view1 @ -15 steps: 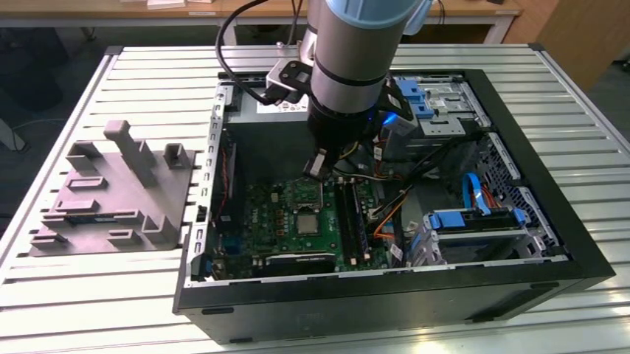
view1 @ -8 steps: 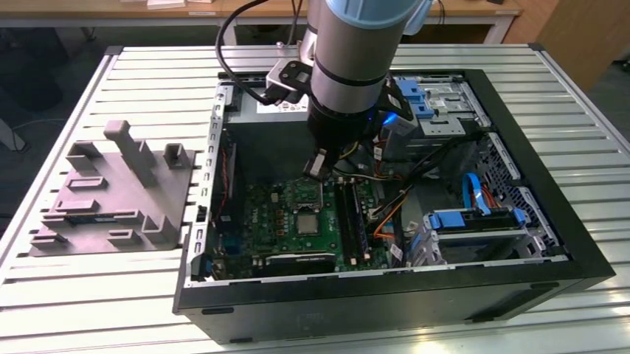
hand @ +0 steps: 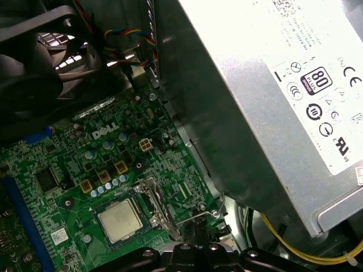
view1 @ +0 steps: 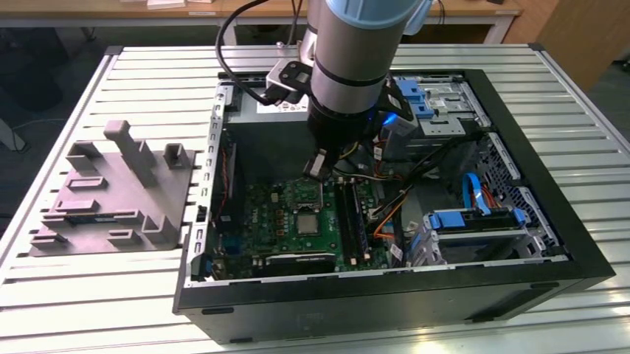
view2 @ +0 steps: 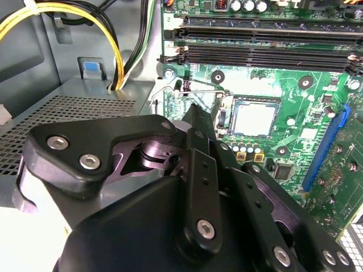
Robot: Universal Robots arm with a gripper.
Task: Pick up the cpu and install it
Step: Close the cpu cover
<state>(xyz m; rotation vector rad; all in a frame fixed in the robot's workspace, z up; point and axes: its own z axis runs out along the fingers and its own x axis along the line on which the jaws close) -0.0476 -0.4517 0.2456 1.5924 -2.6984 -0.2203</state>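
Observation:
The cpu (view2: pixel 255 118), a small square chip with a pale metal top, lies flat in the socket of the green motherboard (view2: pixel 317 96); it is also seen in the first wrist view (hand: pixel 120 220) and in the exterior view (view1: pixel 308 223). The socket's metal frame (hand: pixel 156 203) stands up at one side of the chip, and a thin wire lever (hand: pixel 217 211) sticks up beside it. My gripper (view2: pixel 197 113) hangs just above the board beside the socket, near that lever, fingers closed to a point with nothing between them (hand: pixel 198 225). In the exterior view the gripper (view1: pixel 317 168) is inside the open computer case.
A large grey power-supply box (hand: pixel 272 85) with a white label rises close beside the gripper. Yellow cables (view2: pixel 85 11), memory slots (view2: pixel 266 39) and a black fan (hand: pixel 34 68) ring the socket. A grey tray (view1: pixel 108 199) sits outside the case on the exterior view's left; blue drive brackets (view1: pixel 473 220) sit on its right.

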